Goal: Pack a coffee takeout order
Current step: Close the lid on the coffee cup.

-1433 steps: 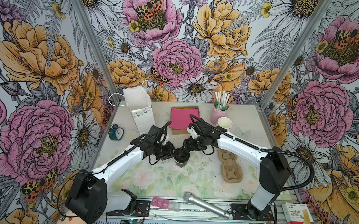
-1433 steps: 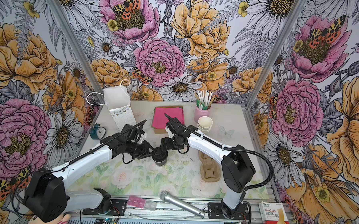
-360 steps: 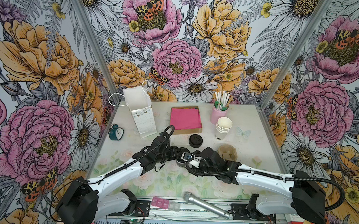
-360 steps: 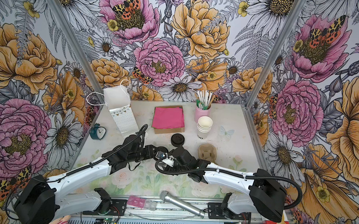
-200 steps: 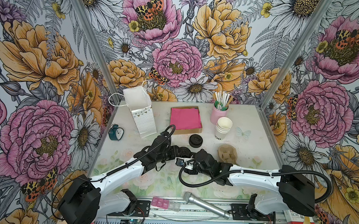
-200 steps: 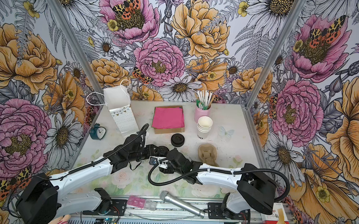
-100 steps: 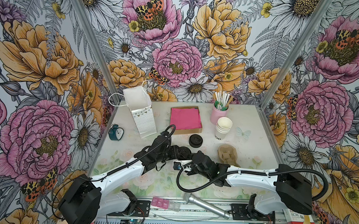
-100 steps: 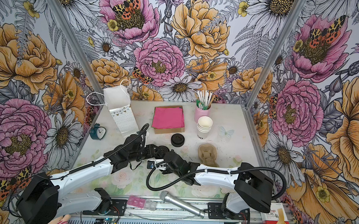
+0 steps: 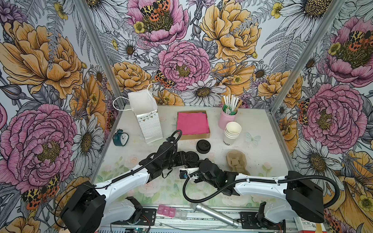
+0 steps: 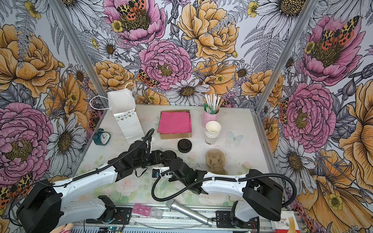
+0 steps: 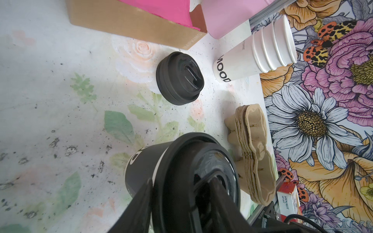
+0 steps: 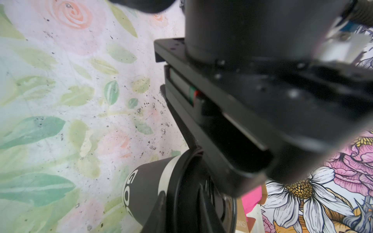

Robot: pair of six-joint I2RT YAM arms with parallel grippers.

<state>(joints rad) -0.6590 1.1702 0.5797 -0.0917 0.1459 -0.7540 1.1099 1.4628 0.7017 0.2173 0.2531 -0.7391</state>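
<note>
A paper cup with a dark side, white letters and a white band stands mid-table, capped by a black lid. My left gripper is shut on the lid's rim, one finger outside, one on top. From the opposite side my right gripper pinches the same rim, one finger against the cup. Pink napkins lie in a brown tray at the back.
A spare black lid, a stack of white cups and pulp carriers sit to the right. A white paper bag stands back left, near a small clock. A pink stirrer pot is behind the cups.
My right gripper has narrowed its jaws onto the lid's rim and shifted slightly left. The left gripper and the cup have stayed where they were.
</note>
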